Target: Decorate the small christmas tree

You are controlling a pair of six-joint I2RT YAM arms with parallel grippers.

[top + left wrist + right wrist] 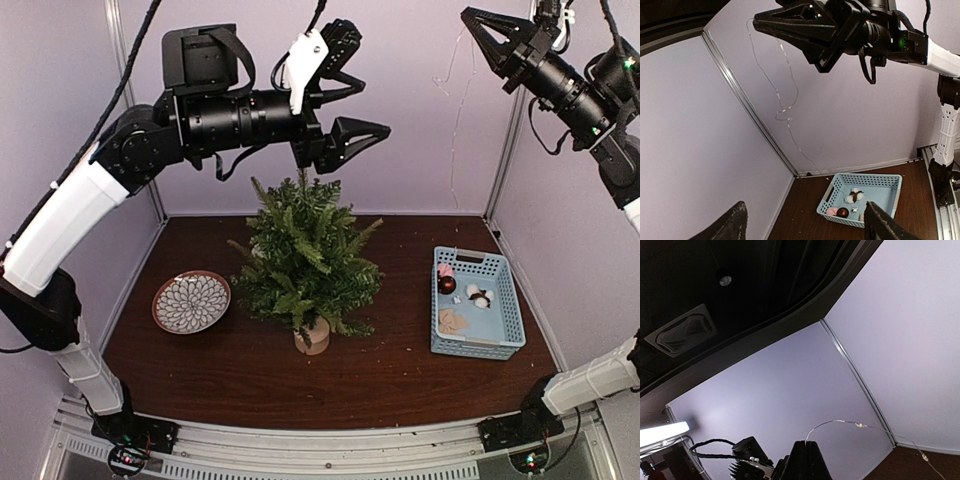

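Observation:
The small christmas tree stands upright on its wooden stump in the middle of the table. High above its top my left gripper is open with nothing between its fingers. At the upper right, well above the table, my right gripper is shut on a thin wire light string. The string hangs from its tip down along the back wall. The tree is out of both wrist views.
A light blue basket at the right holds a dark red ball, a white cotton flower and a pink piece. A patterned plate lies left of the tree. Walls enclose the table on three sides.

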